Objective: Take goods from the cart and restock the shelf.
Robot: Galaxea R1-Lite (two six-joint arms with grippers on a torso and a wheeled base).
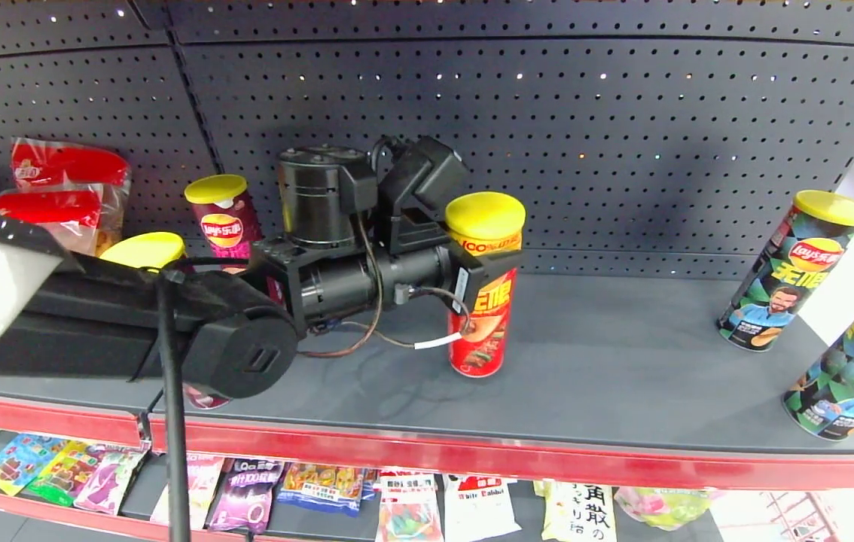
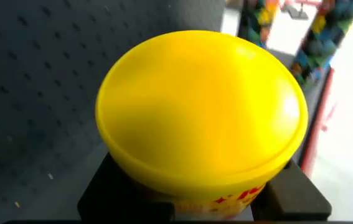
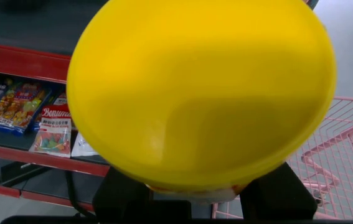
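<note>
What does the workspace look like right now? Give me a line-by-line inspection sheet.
Surface: grey shelf with a red front edge.
Job's things: red can upright on the shelf; yellow-lidded can held in the air, pink cart below it.
Clutter: maroon can and snack bags at the back left; dark can at the right.
Tools: left tool shut on the red can; right tool shut on the yellow-lidded can.
Cables: thin wires loop under the left wrist, close to the shelf.
Surroundings: pegboard back; packets on the tier below.
</note>
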